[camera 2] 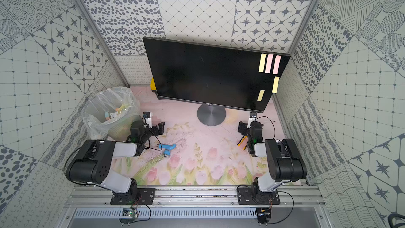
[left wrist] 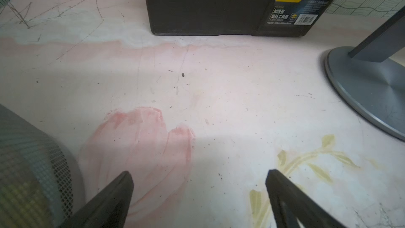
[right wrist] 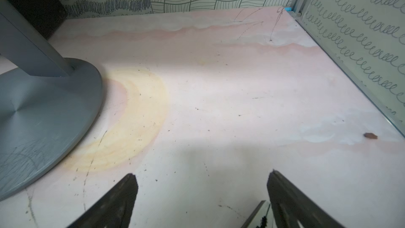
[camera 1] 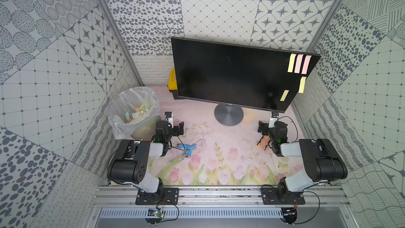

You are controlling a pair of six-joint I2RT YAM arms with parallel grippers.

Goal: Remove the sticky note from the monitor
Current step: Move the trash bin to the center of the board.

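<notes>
**Five sticky notes (camera 1: 298,63) on the right side of the monitor (camera 1: 230,73)**

The monitor stands at the far side of the table (camera 1: 219,163) on a round grey stand (camera 1: 229,115), its screen dark. Near the top right corner of the screen, a yellow note (camera 1: 291,63) and two pink notes (camera 1: 306,64) hang side by side. A second yellow note (camera 1: 302,84) sits just below them at the right edge. A shorter yellow note (camera 1: 284,95) is lower and slightly to the left.

The left gripper (left wrist: 199,178) is low over the table, near and left of the stand, with its jaws spread wide and nothing between them. The right gripper (right wrist: 202,178) is spread and empty too, near and right of the stand. Both are well apart from the notes.

A bin (camera 1: 114,106) lined with a clear bag stands at the far left, with coloured paper strips inside. A black toolbox (camera 1: 173,82) with a yellow lid sits behind the monitor's left edge. A blue toy (camera 1: 186,148) lies near the left arm.
</notes>
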